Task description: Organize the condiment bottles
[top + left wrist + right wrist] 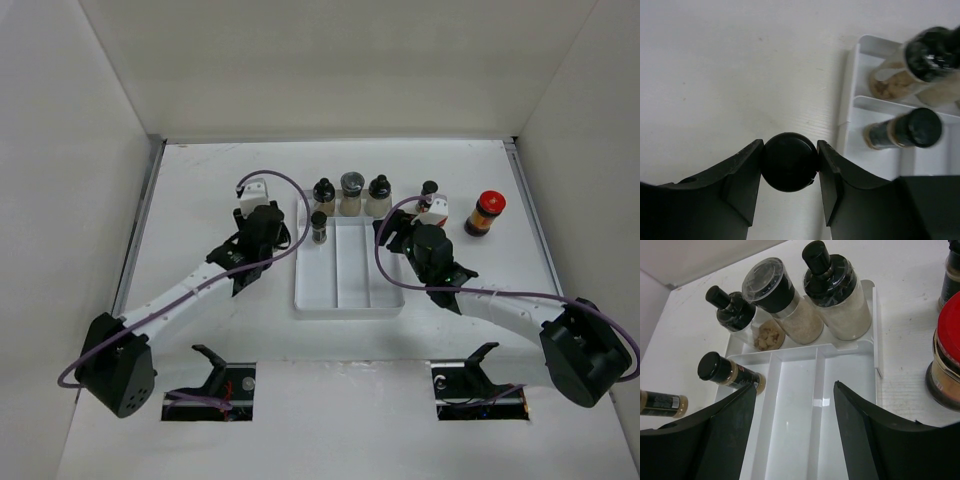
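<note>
My left gripper is shut on the black cap of a slim vial held above the table just left of the white tray; in the top view this gripper hides the vial. Another slim vial stands in the tray's left compartment. Two black-capped shakers and a grey-lidded jar stand along the tray's back. My right gripper is open and empty above the tray's right side. A red-capped jar and a slim vial stand to the right of the tray.
The tray's middle and right compartments hold nothing. White walls enclose the table at the back and on both sides. The red-capped jar stands well to the right of my right gripper's right finger. The held vial shows at the left edge of the right wrist view.
</note>
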{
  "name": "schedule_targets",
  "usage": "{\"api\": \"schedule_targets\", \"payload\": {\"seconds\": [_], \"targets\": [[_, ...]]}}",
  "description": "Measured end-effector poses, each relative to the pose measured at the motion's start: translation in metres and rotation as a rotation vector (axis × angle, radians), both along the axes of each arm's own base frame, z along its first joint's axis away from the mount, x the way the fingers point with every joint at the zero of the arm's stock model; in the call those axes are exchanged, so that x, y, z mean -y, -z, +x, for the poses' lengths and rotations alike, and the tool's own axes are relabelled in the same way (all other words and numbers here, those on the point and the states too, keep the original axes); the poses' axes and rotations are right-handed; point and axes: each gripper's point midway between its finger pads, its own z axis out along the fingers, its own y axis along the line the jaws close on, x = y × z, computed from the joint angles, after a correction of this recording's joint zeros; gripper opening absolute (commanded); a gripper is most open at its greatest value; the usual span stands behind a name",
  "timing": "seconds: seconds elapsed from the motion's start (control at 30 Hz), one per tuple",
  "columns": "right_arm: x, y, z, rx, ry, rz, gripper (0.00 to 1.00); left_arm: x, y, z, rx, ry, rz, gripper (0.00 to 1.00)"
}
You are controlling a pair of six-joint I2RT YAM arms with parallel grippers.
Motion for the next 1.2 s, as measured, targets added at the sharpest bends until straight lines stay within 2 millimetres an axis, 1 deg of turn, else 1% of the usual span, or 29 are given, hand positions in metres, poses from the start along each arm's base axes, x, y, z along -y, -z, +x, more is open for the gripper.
{"api": "schedule_targets", "payload": {"seconds": [0.1,0.17,0.2,0.23,0.3,0.43,0.5,0.57,0.8,1.0,1.2], "targets": [[0.0,0.0,0.0,0.0,0.0,0.0,0.71,0.03,-0.026,-0.007,0.042,0.081,-0.03,0.28],[0.0,0.0,0.0,-0.001,0.0,0.0,0.71,0.053,-0.034,-0.013,0.052,0.143,-0.042,0.28],[0.0,0.0,0.0,-0.001,0.0,-0.001,0.71,0.062,-0.035,-0.015,0.051,0.167,-0.043,0.28],[0.0,0.0,0.0,0.0,0.0,0.0,0.71,0.071,-0.033,-0.019,0.044,0.195,-0.042,0.28],[0.0,0.0,0.0,0.0,0.0,0.0,0.71,0.084,-0.024,-0.024,0.02,0.232,-0.03,0.28],[0.0,0.0,0.0,-0.001,0.0,0.0,0.71,0.099,0.002,-0.025,-0.035,0.269,-0.003,0.29],[0.001,0.002,-0.001,-0.003,0.0,-0.002,0.71,0.104,0.012,-0.024,-0.053,0.277,0.003,0.29],[0.002,0.006,-0.002,-0.01,0.0,-0.007,0.71,0.109,0.018,-0.022,-0.059,0.286,0.0,0.29],[0.002,0.008,-0.003,-0.013,0.0,-0.01,0.72,0.12,0.022,-0.014,-0.039,0.295,-0.027,0.33],[0.002,0.008,-0.003,-0.013,0.0,-0.009,0.77,0.119,0.039,-0.015,-0.061,0.288,-0.022,0.4],[0.002,0.007,-0.003,-0.013,0.001,-0.01,0.82,0.121,0.038,-0.013,-0.051,0.283,-0.038,0.48]]}}
